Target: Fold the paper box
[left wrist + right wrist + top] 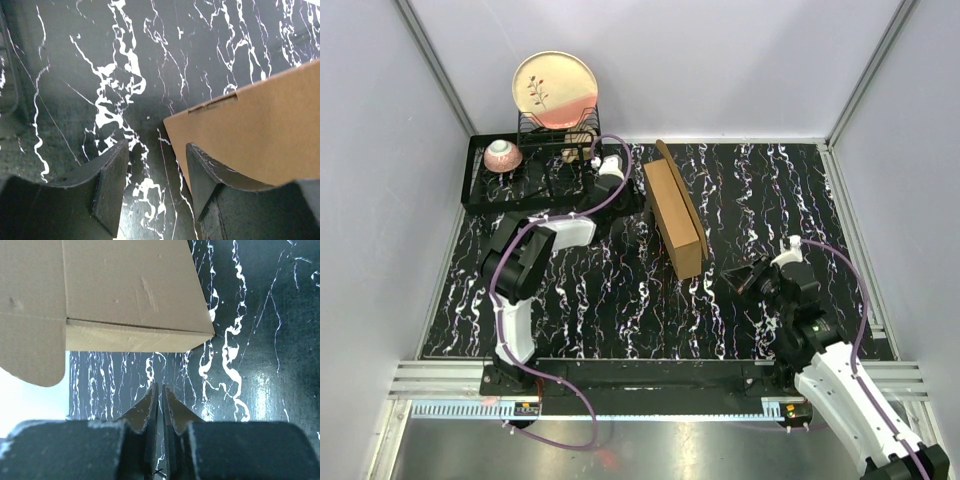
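The paper box [677, 215] looks light and stiff, best pinched by its flap [30, 355]; beside it, left gripper [157, 150] gapes empty, right gripper [160, 390] closed.

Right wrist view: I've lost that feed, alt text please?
A plain brown cardboard paper box fills the upper left, one rounded flap hanging at its left end. Below it the right gripper is shut and empty, clear of the box, over a black white-veined table.
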`<state>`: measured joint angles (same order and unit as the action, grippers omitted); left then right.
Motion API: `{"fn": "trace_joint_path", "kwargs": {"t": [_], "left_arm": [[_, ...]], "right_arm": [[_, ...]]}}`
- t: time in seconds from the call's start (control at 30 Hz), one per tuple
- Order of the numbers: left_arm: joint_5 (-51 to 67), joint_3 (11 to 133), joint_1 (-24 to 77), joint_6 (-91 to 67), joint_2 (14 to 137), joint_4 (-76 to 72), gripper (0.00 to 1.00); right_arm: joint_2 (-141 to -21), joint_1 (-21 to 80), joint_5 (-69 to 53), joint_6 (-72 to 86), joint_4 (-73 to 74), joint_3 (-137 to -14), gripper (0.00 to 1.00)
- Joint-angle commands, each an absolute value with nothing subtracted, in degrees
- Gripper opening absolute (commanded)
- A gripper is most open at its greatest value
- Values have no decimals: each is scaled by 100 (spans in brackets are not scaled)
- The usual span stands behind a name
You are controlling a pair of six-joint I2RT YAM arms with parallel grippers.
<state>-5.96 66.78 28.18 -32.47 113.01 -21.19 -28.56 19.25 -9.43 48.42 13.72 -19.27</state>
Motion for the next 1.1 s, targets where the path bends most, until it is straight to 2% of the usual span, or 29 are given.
{"fn": "trace_joint_path", "kwargs": {"t": [0.0, 0.2, 0.5, 0.87, 1.07], "left_arm": [[-475, 6487, 2892, -3296, 10705, -2760, 52], [-562, 6407, 2892, -3208, 10512, -2628, 52], [-659, 6337, 2892, -3006, 10292, -2391, 52], [-738, 6179, 2865, -2742, 10099, -2268, 52], [-721, 6082, 2830, -2725, 9993, -2285, 52]], "right_arm": [[-2944, 1960, -1563, 4834, 652, -1679, 12], [-3769, 2021, -2083, 5168, -658, -1530, 12], [-5122, 2074, -1995, 5273, -1958, -1643, 11], [-6301, 2065, -1741, 5212, -2777, -1916, 10], [-6468, 2065, -1415, 5019, -2725, -2048, 10]]}}
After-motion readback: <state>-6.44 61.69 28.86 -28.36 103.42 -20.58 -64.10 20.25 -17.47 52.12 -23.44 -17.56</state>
